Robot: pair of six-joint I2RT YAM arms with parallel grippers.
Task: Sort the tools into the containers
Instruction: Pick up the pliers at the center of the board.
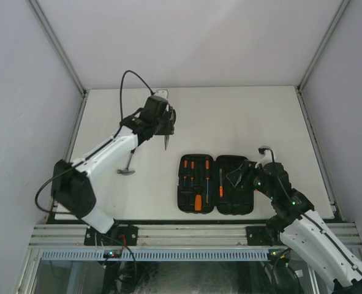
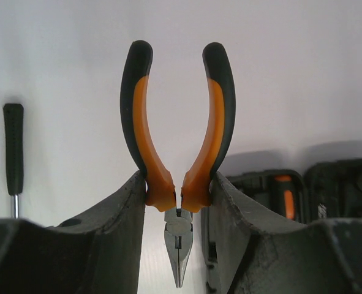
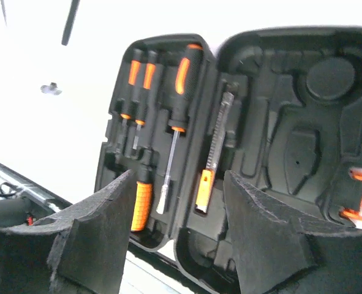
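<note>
There is 1 black case (image 1: pixel 233 202), lying open in 2 halves on the white worktop (image 1: pixel 242 116) near its front edge. Its left half holds 2 thin screwdrivers (image 3: pixel 133 73) side by side, 1 longer screwdriver (image 3: pixel 182 79) just right of them and 1 stubby orange handle (image 3: pixel 142 205) below. 1 ridged metal strip (image 3: pixel 216 147) with an orange end sits in the slot next to the hinge. The other moulded slots of the right half that show are unfilled. 1 hammer (image 1: pixel 127 169) lies on the worktop well left of the case, partly under the left arm. 1 pair of pliers (image 2: pixel 178 223) is up in the air, not touching the worktop. The left tool (image 2: pixel 177 190) is closed partway on the pliers, its 2 fingers pressing the orange bases of the handles just above the pivot. The handles spread away from the wrist camera, and in the top view the shut nose points down at the worktop. The left arm stretches diagonally from its near-left base toward the far middle, wrist bent downward, holding the pliers beyond the far-left corner of the case. The right tool (image 3: pixel 177 177) stands about half open with nothing between its fingers. It hangs over the case's right half, and the right arm folds in from its near-right base toward it.
</note>
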